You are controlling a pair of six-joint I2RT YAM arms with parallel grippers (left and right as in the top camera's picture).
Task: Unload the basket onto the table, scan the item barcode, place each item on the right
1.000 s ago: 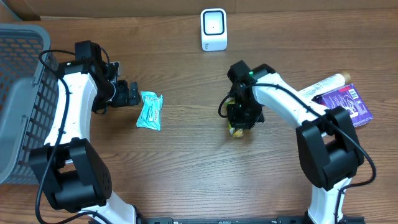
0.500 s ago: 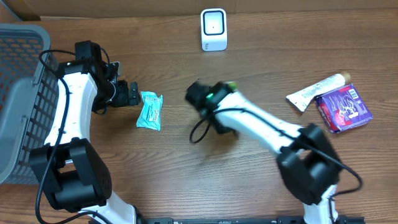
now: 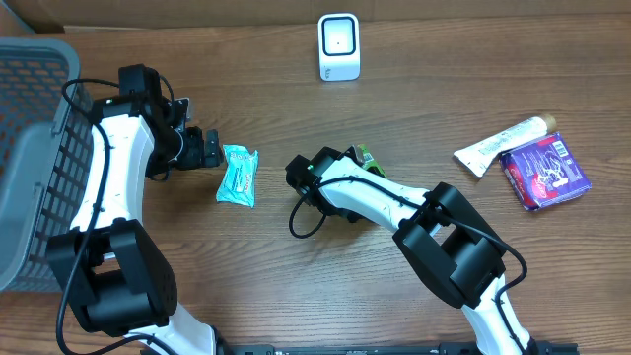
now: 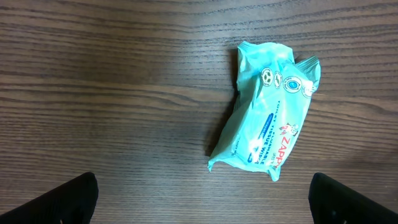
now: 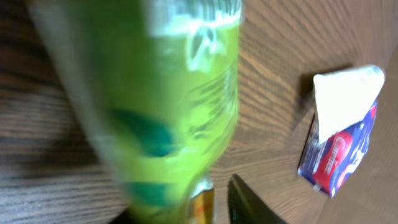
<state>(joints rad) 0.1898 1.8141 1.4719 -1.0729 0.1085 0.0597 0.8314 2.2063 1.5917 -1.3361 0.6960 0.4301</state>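
Item: green item (image 3: 370,157), mid-surface (image 3: 246,281), right at the tip of the right claw (image 3: 357,154).
Right claw: points toward the robot's left. The green item fills its wrist view, blurred, with one dark finger beside its lower end. I cannot tell whether the claw grips it or has let go.
Item axis: runs top to bottom in the wrist view, with a yellowish end low. From overhead too little of it shows to tell.
Item to scanner: the scanner (image 3: 339,46) stands at the far edge, well apart, beyond the item and slightly to the robot's left.
Nearer arm: the right one, with the item at its claw. The left claw (image 3: 215,150) is well apart from it.
Left claw: wide and empty, just short of a teal packet (image 3: 238,175). The packet lies ahead of it, touching neither finger, with its long axis near-to-far and a little tilted.
Coming move, as a judgement: if the item is in hand, it is set down on the table. No barcode shows in either view, so I cannot say which side to turn.
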